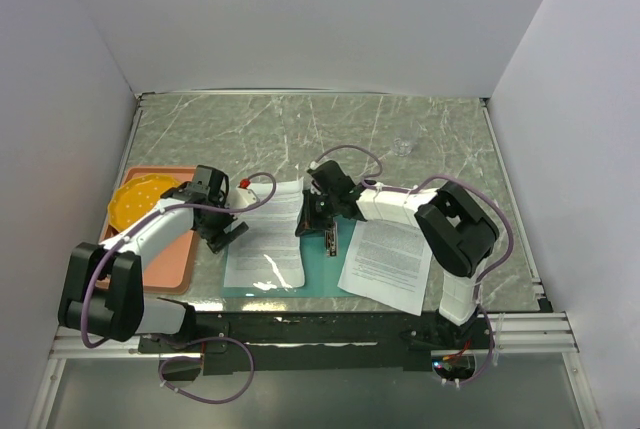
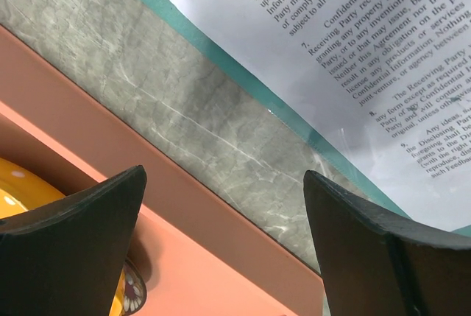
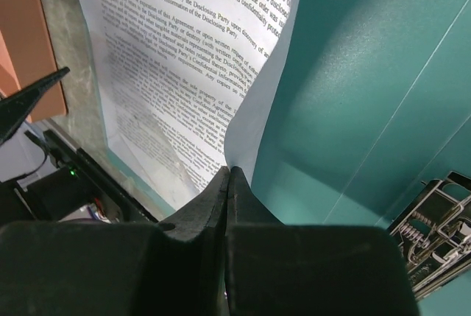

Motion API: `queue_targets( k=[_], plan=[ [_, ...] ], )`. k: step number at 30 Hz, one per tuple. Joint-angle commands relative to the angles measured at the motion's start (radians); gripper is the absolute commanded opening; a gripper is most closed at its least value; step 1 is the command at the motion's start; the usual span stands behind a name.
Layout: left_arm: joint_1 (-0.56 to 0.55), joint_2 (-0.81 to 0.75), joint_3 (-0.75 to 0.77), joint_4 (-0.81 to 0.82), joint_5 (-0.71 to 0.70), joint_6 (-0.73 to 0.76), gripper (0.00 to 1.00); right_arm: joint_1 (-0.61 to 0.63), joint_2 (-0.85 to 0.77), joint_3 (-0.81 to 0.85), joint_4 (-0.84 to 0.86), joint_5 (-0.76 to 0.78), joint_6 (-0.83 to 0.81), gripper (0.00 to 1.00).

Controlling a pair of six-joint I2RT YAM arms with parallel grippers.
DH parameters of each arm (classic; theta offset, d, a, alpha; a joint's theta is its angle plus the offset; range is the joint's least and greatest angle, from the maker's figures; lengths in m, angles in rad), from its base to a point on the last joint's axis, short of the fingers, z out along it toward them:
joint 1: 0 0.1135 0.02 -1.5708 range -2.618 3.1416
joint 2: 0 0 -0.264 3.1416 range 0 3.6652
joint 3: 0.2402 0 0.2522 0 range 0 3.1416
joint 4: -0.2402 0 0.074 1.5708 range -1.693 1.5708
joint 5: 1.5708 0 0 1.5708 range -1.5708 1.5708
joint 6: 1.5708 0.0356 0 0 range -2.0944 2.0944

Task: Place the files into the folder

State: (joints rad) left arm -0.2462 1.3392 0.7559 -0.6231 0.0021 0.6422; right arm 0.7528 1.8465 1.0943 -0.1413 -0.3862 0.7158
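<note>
The teal folder (image 1: 322, 276) lies open on the marble table near the front edge, its metal clip (image 1: 331, 241) at the spine. One printed sheet (image 1: 265, 239) lies on its left half. A second sheet (image 1: 388, 261) lies to the right of the spine. My right gripper (image 1: 308, 217) is shut on the left sheet's edge by the spine; in the right wrist view the gripper (image 3: 229, 172) pinches the curled sheet (image 3: 184, 58) above the folder (image 3: 368, 95), clip (image 3: 434, 220) at the right. My left gripper (image 1: 222, 232) (image 2: 224, 176) is open and empty, between the tray and the sheet (image 2: 353, 51).
A salmon-orange tray (image 1: 175, 261) with a yellow plate (image 1: 140, 201) sits at the left; its rim (image 2: 184, 235) lies under my left fingers. A small clear object (image 1: 402, 146) stands at the back. White walls surround the table.
</note>
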Motion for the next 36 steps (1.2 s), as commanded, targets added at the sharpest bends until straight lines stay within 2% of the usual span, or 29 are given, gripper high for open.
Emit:
queue_targets(
  k=[1, 7, 21, 27, 36],
  plan=[
    [0.007, 0.006, 0.043, 0.026, 0.001, -0.006, 0.95, -0.003, -0.024, 0.004, 0.012, -0.040, -0.045, 0.00],
    [0.013, 0.011, 0.040, 0.039, 0.001, -0.007, 0.95, -0.035, -0.023, -0.013, 0.033, -0.143, -0.099, 0.00],
    [0.019, 0.021, 0.028, 0.068, 0.001, -0.010, 0.94, -0.095, -0.070, 0.012, -0.090, -0.186, -0.233, 0.00],
    [0.018, 0.034, 0.030, 0.079, 0.001, -0.018, 0.94, -0.084, -0.066, -0.007, -0.049, -0.229, -0.205, 0.00],
    [0.019, 0.026, 0.017, 0.080, 0.001, -0.009, 0.93, -0.050, 0.029, 0.113, -0.053, -0.252, -0.203, 0.00]
  ],
)
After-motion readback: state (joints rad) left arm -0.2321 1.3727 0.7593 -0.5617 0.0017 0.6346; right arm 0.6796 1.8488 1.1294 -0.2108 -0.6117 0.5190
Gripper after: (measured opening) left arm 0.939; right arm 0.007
